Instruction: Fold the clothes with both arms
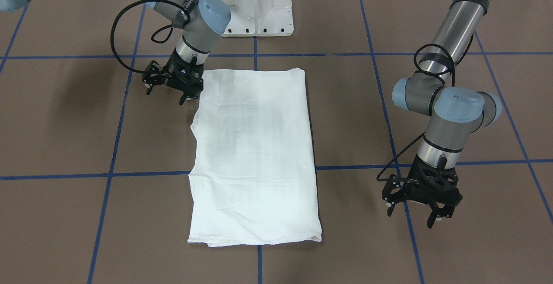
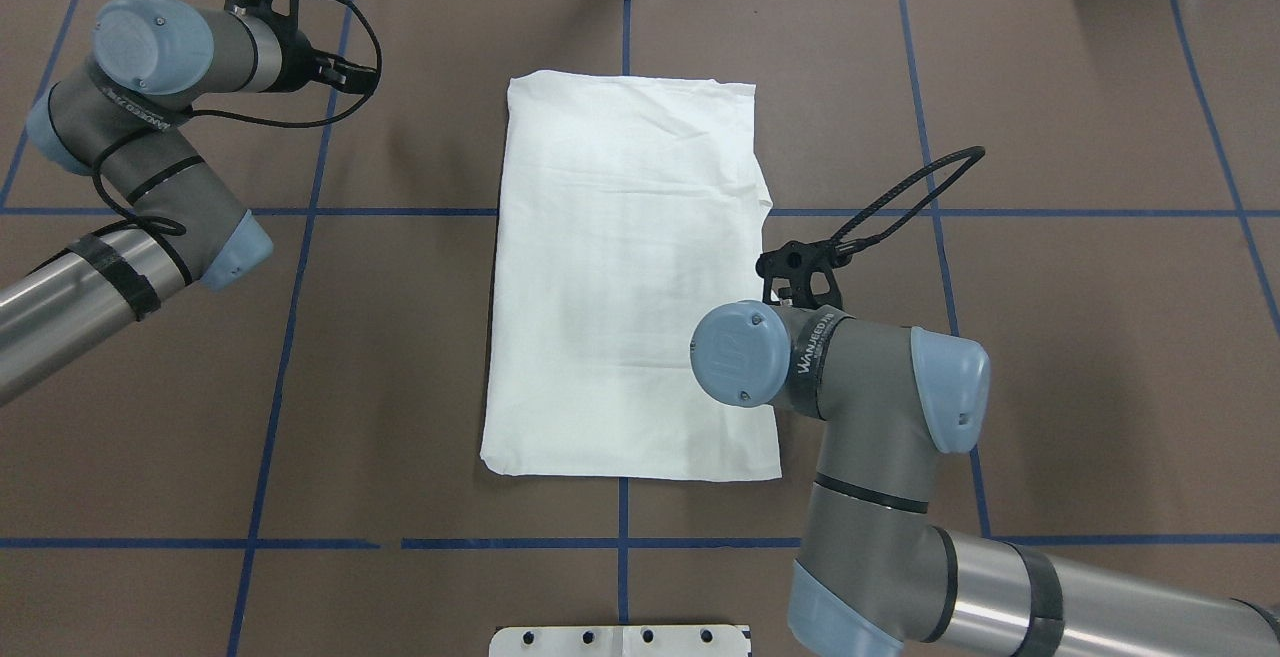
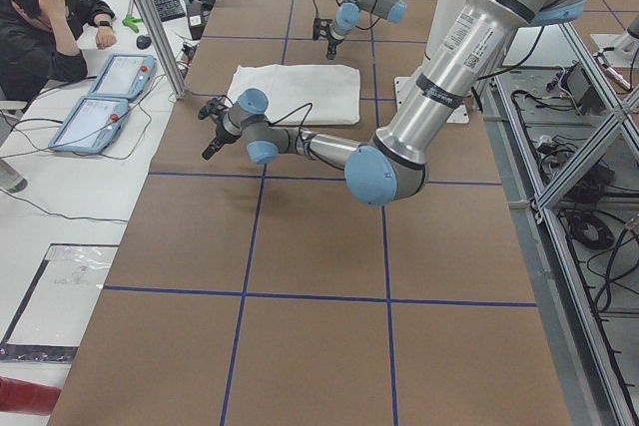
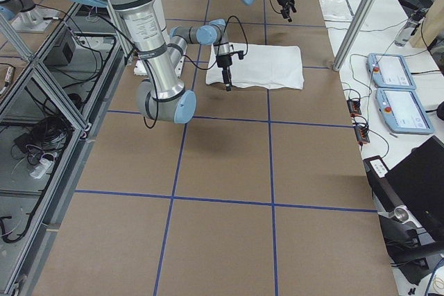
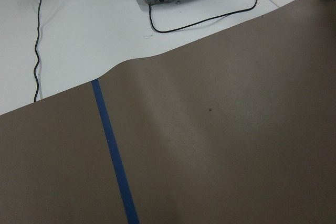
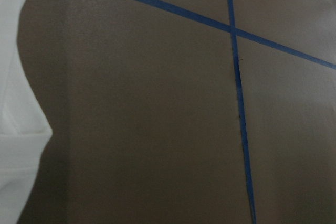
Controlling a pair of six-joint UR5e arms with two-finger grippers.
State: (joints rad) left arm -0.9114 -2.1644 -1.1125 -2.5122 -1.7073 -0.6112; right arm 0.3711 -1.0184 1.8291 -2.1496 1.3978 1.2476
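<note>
The clothes (image 1: 255, 154), a white shirt folded into a long rectangle, lie flat at mid-table, also visible from overhead as the clothes (image 2: 630, 267). My right gripper (image 1: 166, 95) hangs open and empty just off the shirt's robot-side corner, its fingertips close to the cloth edge. In the right wrist view, that white edge (image 6: 16, 129) fills the left border. Over bare table, well away from the shirt's far end, my left gripper (image 1: 412, 217) is open and holds nothing. The left wrist view shows brown table, blue tape and part of the white side table with a pendant.
The white pedestal base (image 1: 257, 7) stands at the robot's side of the table. Blue tape lines (image 2: 300, 337) grid the brown surface. Beyond the far edge, a person (image 3: 40, 27) sits at a white side table with two pendants (image 3: 100, 107).
</note>
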